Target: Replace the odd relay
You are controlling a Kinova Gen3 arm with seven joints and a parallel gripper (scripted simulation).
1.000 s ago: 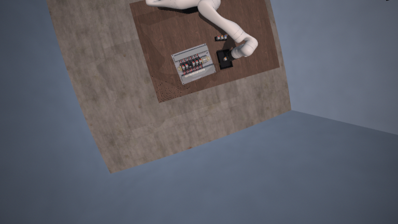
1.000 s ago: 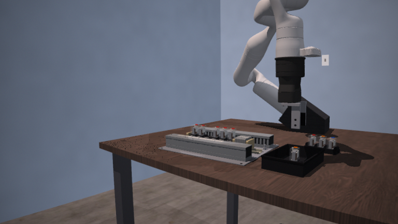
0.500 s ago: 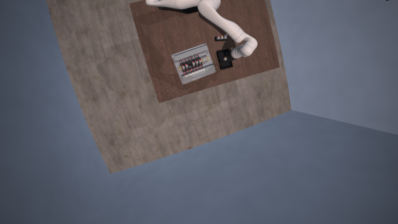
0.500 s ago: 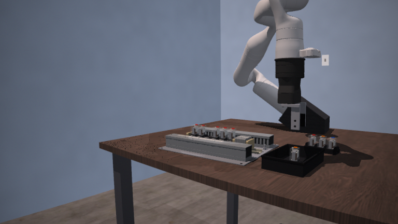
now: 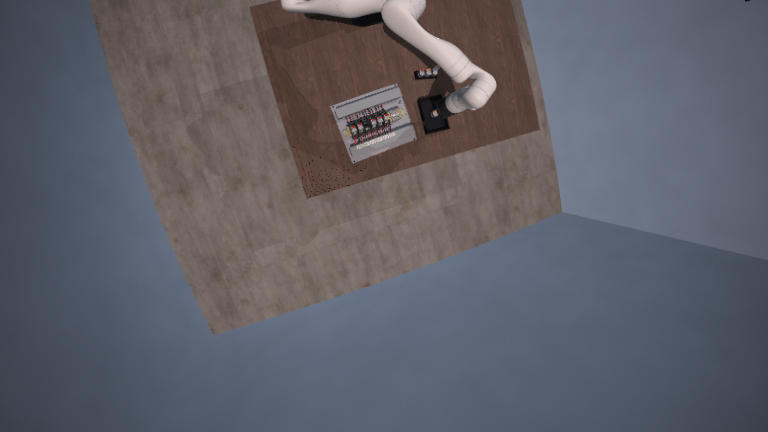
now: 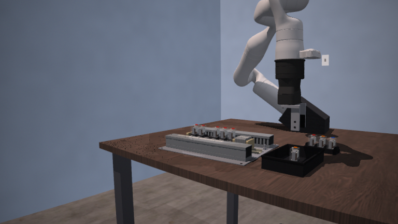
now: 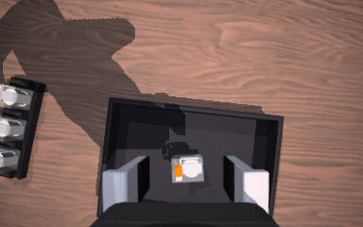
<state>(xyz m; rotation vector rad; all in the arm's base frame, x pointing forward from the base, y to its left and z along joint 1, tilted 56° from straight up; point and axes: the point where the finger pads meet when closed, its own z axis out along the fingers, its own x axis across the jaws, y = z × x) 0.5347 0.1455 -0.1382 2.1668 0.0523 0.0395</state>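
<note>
A relay with an orange button [image 5: 434, 113] [image 6: 295, 155] [image 7: 191, 168] stands upright in the black tray [image 6: 281, 167] [image 7: 280, 151]. My gripper [image 6: 299, 128] [image 7: 186, 172] is open and empty, above the tray, with the relay between its fingers only as seen from above. In the exterior view, several relays with red buttons [image 6: 224, 133] stand in the row, with a gap between the second and third from the left. The black spare holder [image 6: 333, 151] [image 7: 35, 123] bears three spares: a red-button spare [image 6: 312, 141], an orange-button spare [image 6: 322, 142] and a blue-button spare [image 6: 331, 142].
The row stands on a grey panel [image 5: 370, 154] [image 6: 240, 161] left of the tray, between two raised grey wire ducts [image 6: 205, 148]. Wires and a terminal block [image 6: 244, 138] lie beside the row. The spare holder is behind the tray, near its right side in the exterior view.
</note>
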